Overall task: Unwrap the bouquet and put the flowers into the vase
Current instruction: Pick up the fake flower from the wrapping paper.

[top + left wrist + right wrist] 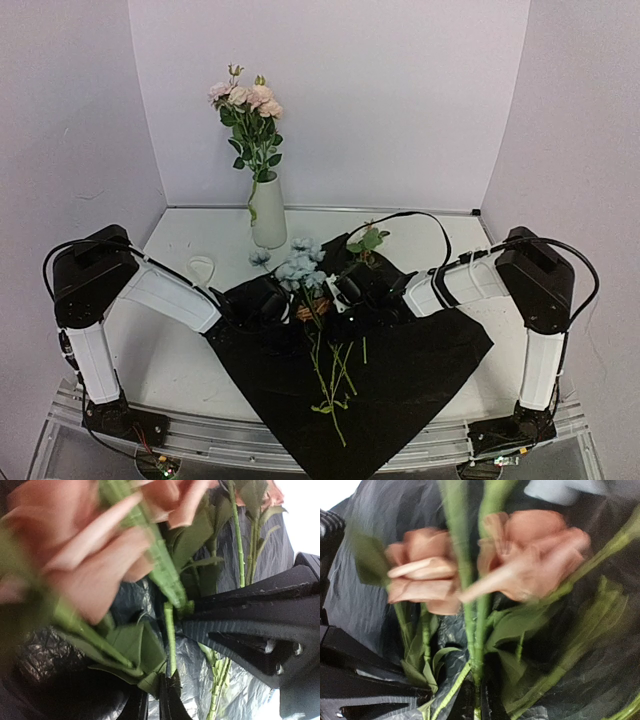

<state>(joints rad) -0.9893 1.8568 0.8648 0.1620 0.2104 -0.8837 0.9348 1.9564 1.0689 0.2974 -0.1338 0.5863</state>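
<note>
flowers [300,268], peach and pale blue (blurred close up), left hand [166,700] and right hand [477,705] clenched on stems

The left gripper [285,306] and right gripper [340,293] nearly met over the flowers [300,268] mid-table, on the black sheet [400,375], leaving no passage between them. Behind them, the vase [267,212] and its tall pink blooms [248,100] blocked the back — left of centre. Bare table [165,365] lay open at the far left, save a ribbon [200,267], and at the back right.
</note>
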